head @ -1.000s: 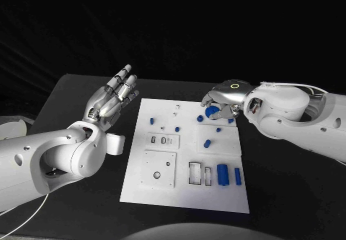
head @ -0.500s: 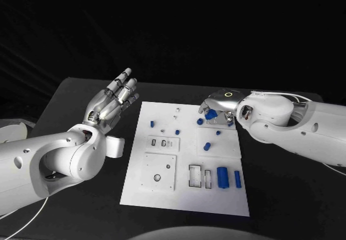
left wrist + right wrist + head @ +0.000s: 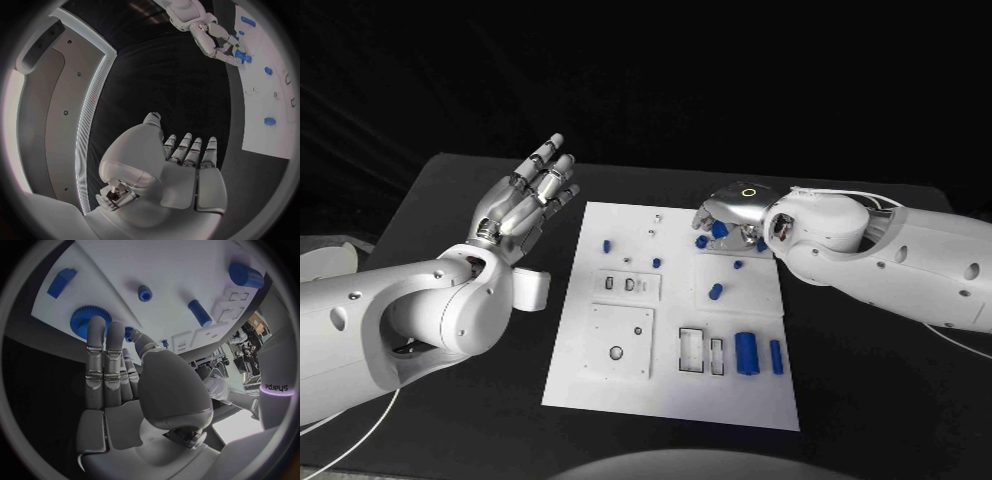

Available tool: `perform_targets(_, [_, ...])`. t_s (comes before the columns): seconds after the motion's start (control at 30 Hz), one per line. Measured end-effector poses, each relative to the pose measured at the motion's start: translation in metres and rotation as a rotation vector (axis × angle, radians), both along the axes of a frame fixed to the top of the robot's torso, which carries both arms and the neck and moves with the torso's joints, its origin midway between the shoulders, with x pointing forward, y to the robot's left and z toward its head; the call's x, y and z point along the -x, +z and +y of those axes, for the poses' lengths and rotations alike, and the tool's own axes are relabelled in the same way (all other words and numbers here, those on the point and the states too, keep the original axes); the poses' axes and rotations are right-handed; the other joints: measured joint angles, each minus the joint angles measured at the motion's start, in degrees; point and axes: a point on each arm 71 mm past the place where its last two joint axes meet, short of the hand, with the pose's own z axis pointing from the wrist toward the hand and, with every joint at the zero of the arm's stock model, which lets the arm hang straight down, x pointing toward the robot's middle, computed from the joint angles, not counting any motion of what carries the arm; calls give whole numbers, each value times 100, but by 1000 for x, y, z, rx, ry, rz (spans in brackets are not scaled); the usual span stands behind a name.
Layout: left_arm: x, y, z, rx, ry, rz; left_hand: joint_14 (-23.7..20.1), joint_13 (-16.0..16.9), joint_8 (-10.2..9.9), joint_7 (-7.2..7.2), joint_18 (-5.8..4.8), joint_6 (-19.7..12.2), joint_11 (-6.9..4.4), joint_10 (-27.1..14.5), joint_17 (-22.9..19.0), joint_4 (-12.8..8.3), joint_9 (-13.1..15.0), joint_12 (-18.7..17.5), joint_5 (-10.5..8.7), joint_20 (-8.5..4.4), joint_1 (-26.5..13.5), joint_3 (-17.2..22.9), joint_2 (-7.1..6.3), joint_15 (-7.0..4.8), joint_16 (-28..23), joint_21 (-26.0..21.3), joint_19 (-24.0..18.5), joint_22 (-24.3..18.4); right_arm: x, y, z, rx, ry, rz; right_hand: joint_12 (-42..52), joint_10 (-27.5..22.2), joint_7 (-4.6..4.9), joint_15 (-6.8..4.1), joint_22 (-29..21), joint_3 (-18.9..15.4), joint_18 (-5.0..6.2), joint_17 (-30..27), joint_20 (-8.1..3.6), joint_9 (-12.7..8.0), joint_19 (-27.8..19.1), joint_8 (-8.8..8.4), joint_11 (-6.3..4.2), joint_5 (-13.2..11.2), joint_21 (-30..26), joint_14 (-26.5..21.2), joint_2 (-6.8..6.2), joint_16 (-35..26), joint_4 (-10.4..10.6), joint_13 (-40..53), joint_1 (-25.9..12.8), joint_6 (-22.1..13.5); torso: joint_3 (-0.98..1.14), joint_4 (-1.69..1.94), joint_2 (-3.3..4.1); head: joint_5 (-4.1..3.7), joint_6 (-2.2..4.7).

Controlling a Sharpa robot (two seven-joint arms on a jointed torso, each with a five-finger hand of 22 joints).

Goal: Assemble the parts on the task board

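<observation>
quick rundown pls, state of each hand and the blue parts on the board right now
left hand: open, fingers raised, holding nothing, beside the task board
right hand: over the board's far edge, fingers at the blue gear; grip unclear
blue gear: flat on the board
large blue cylinder: lying on the board's near part

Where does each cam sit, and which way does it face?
Head view: on the head, looking down at the task board; both arms, open left hand, right hand over blue parts.
Left wrist view: behind the left hand, facing across the table; fingers straight.
Right wrist view: behind the right hand, facing the board; fingers by the blue gear.
Shared: all three show the board; head and left wrist views both show the right hand.
</observation>
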Motion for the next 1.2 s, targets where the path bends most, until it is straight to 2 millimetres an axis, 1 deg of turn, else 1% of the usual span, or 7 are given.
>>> perform_targets(0.17, [0,0,0,4,-2,3,0,0,0,21,-1,-21,0,0,0,1,0,0,33,0,35,31,-10,0,0,0,0,0,-1,-4,3,-3,7,7,-30,21,16,20,71,43,0,45,0,0,-41,0,-21,-154,29,-20,-61,44,43,0,-61,122,1,-1,-9,6,-17])
perform_targets(0.33, [-1,-1,0,8,-4,7,0,0,0,20,-1,-21,0,0,0,1,0,0,33,0,35,31,-10,0,22,0,0,0,-3,-9,4,-2,5,15,-53,21,20,20,98,51,0,60,21,5,-62,0,-20,-154,42,-20,-60,56,52,1,-60,182,1,-1,-20,4,-34])
perform_targets(0.63, [-2,-2,-1,18,-11,18,-21,0,0,71,0,31,40,-40,0,1,0,26,33,0,50,31,-26,21,22,0,0,0,-11,-16,5,-1,-6,19,-88,125,-43,-1,258,366,0,127,-21,155,-184,248,-41,235,138,-124,-36,79,-66,1,86,756,0,-1,-35,-21,-22])
perform_targets(0.77, [-3,-2,-1,21,-16,24,-21,0,0,92,-1,51,40,-40,0,17,7,40,33,0,57,46,-33,21,45,0,0,1,-12,-16,6,-11,-2,13,-56,327,-80,-1,333,488,0,153,-10,264,-215,337,-58,233,187,-124,-75,110,-102,7,126,936,0,4,-37,-22,-9])
perform_targets(0.93, [-3,-2,-1,24,-21,31,-10,0,22,173,-1,133,40,-40,0,0,16,57,33,21,81,63,-10,71,78,0,21,1,-10,-17,7,-33,15,1,52,699,-114,-1,438,635,-1,186,-51,266,-256,383,-126,199,287,-124,-124,136,-171,13,219,1189,0,4,-42,2,4])
perform_targets(1.0, [-3,-3,0,25,-21,33,-10,-1,22,195,-1,154,40,-40,6,0,25,67,33,21,81,63,-10,72,78,0,21,1,-8,-18,8,-45,24,-4,85,819,-131,-1,486,662,-1,199,-51,266,-256,517,-146,175,319,-124,-151,145,-177,12,246,1213,0,-2,-42,19,9])
perform_targets(1.2, [-3,-3,0,25,-23,39,10,-1,46,225,-2,185,40,-40,6,0,27,89,33,41,81,63,-10,92,92,0,41,1,-6,-11,14,-92,49,-18,94,905,-137,1,564,680,-1,218,-18,266,-289,561,-123,86,362,-122,-148,167,-174,13,243,1220,-3,-13,-42,53,19])
